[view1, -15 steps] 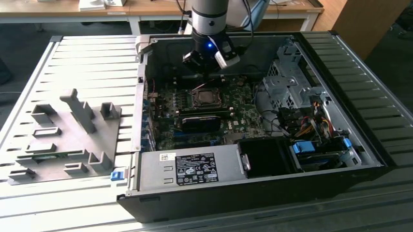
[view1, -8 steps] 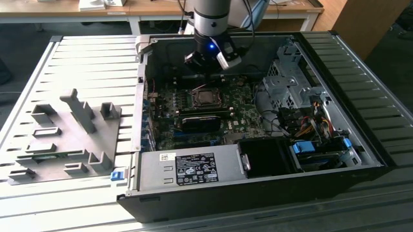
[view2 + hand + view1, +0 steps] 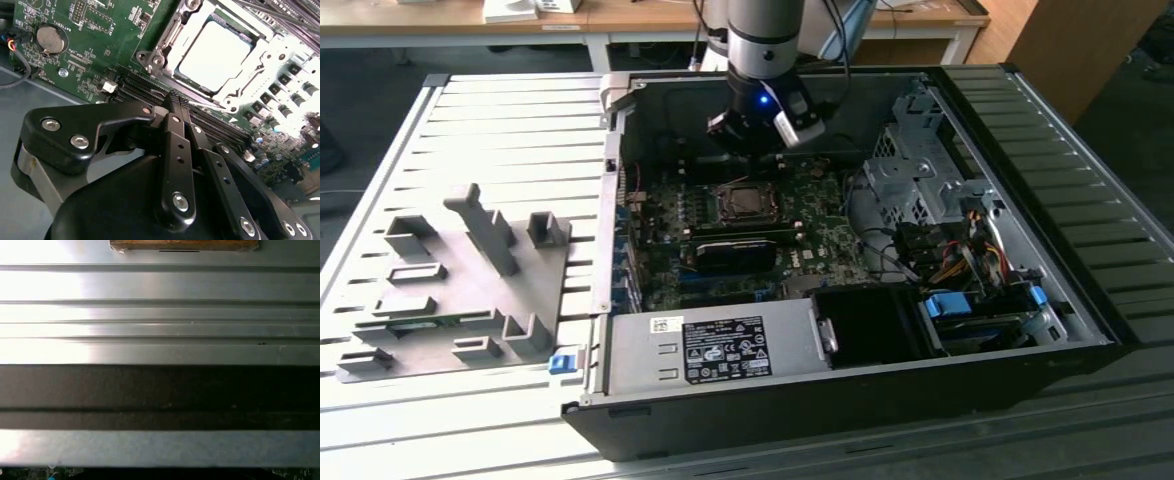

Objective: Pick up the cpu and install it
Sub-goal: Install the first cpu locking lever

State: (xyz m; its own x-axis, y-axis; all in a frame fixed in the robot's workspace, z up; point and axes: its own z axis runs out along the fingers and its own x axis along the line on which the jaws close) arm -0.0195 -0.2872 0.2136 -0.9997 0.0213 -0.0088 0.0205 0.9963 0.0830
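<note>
Cpu (image 3: 212, 52) sits in the motherboard socket (image 3: 165, 40), upper middle of the second wrist view (bright glare on top). Hand (image 3: 175, 102) clenched, empty, just beside the socket.

computer case (image 3: 1067, 200): 1, lying open on the slatted table (image 3: 494, 130)
motherboard (image 3: 720, 250): 1
cpu (image 3: 212, 52): 1, sitting in the socket frame (image 3: 165, 45)
coin battery (image 3: 50, 39): 1, in the second wrist view
grey power-supply box (image 3: 707, 350): 1
grey fixture tray (image 3: 447, 290): 1, beside the case
blue clips (image 3: 562, 362): 1 by the tray
robot arm (image 3: 761, 40): 1
gripper (image 3: 175, 102): 1
</note>
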